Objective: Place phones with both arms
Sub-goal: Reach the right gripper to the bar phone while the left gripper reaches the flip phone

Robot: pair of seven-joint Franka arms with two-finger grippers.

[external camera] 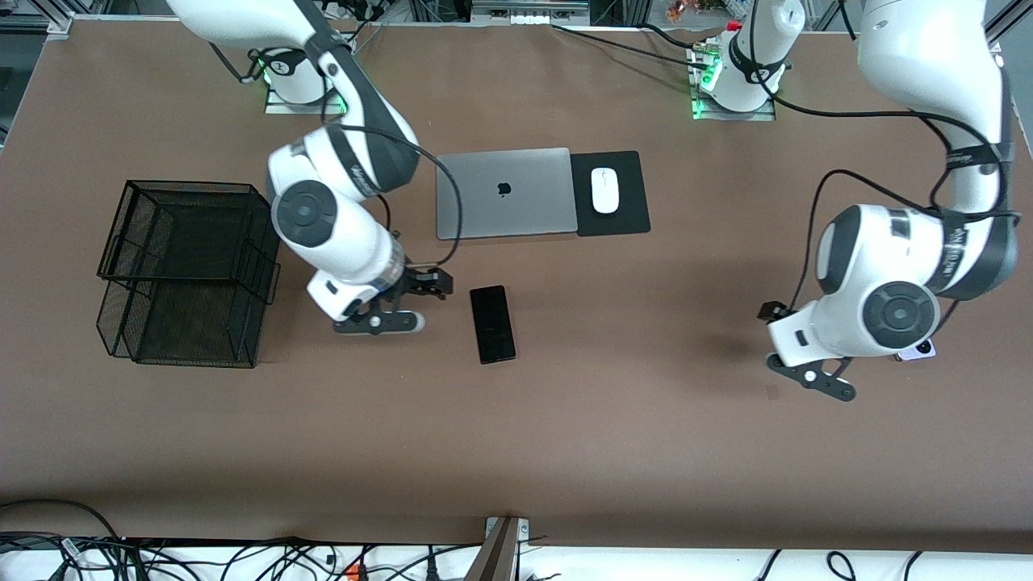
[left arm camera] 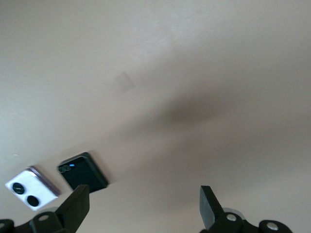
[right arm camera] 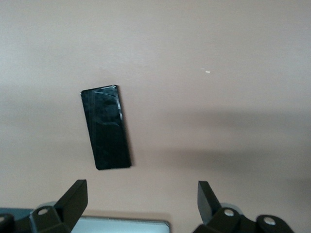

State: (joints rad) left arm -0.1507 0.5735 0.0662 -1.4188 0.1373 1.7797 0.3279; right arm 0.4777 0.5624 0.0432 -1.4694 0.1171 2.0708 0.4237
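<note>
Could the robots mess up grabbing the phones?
Maybe. The long black phone lies flat on the table, so the open right end effector might slide off its thin edges. The small black phone and the lavender-white phone sit side by side, so the open left end effector could bump one while reaching for the other.

Brown table (external camera: 613, 452): mesh basket (external camera: 190, 270), laptop (external camera: 504, 192), mousepad (external camera: 611, 194), three phones (external camera: 493, 323).

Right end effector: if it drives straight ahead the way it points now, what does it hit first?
Probably bare table. In its wrist view the open right end effector points at tabletop, with the long black phone off to one side of that line. Depth is unclear.
</note>
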